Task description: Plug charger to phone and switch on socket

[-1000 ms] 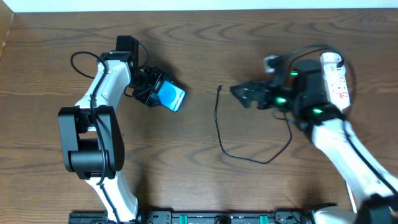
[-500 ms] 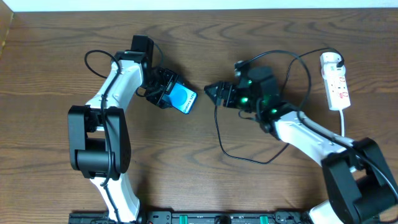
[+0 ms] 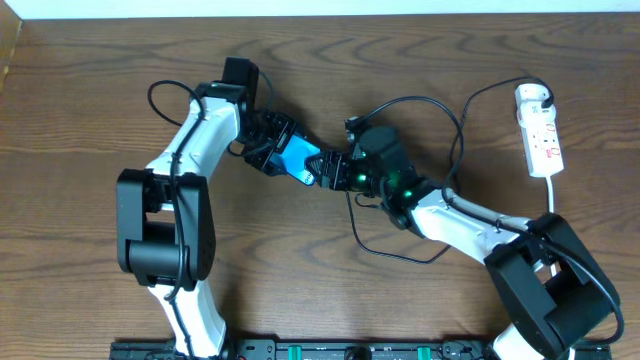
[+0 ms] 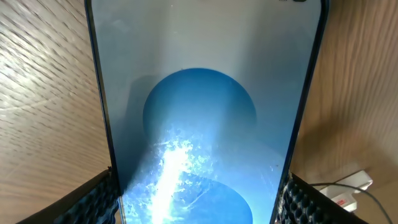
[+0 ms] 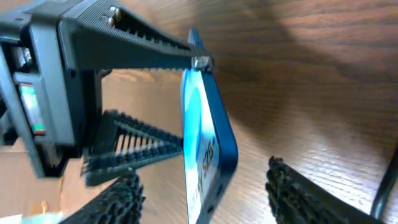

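The phone, its screen bright blue, hangs above the table with my left gripper shut on its long edges. In the left wrist view the phone fills the frame, and both pads press its sides. My right gripper stands open around the phone's lower end. In the right wrist view the phone shows edge-on between the fingers, with a gap on each side. The charger cable lies looped on the table; its tip is hidden under the right gripper. The socket lies far right.
The socket's white cord runs down the right side towards the table's front. Black arm leads arch over the table's middle behind the right wrist. Both forearms meet near the centre. The white strip shows low right in the left wrist view.
The right arm swept left from beside the socket to the phone, its jaws narrowing. The left arm carried the phone rightwards to meet it.
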You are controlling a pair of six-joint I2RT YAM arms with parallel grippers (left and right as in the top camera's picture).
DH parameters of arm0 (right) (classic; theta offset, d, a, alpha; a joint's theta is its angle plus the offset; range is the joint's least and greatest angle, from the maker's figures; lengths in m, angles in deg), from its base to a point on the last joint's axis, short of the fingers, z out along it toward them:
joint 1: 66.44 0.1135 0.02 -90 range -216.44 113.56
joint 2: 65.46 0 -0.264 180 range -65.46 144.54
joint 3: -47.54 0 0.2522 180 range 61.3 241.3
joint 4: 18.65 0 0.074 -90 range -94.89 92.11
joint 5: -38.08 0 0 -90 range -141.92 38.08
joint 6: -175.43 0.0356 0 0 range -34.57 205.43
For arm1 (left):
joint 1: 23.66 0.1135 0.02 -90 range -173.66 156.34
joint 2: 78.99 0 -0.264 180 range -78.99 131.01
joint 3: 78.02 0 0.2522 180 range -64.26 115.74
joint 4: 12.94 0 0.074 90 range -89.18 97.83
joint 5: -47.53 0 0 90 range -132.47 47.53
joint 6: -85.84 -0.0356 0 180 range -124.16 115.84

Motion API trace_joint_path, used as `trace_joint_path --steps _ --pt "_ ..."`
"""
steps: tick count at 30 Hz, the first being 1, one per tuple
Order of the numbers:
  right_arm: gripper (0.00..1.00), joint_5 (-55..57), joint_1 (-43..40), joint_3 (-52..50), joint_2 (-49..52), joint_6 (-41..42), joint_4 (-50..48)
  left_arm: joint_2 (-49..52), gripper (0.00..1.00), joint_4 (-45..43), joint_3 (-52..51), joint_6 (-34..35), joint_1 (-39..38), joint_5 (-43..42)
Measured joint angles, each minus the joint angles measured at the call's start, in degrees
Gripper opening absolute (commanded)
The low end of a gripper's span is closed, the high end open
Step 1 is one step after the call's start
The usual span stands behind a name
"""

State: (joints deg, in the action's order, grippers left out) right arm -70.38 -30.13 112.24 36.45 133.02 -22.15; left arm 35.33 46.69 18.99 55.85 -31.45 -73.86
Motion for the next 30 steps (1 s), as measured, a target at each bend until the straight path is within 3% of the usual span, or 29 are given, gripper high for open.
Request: trace_joint_path --steps 12,18,26,30 --pt "0.47 5.09 1.01 2.97 8.48 5.03 -5.73 0.0 0.63 0.02 0.0 0.02 -0.92 -2.19" --pt "0.34 5.35 1.01 7.69 11.54 6.4 -6.32 0.0 0.63 -0.15 0.0 0.09 -0.92 -2.6" --pt "0.24 5.4 1.92 8.15 12.07 7.98 -5.75 0.0 0.63 -0.15 0.0 0.17 -0.72 -2.08" --pt "0.12 5.4 1.9 8.15 12.07 8.79 -5.73 0.0 0.63 -0.17 0.0 0.17 -0.72 -2.08"
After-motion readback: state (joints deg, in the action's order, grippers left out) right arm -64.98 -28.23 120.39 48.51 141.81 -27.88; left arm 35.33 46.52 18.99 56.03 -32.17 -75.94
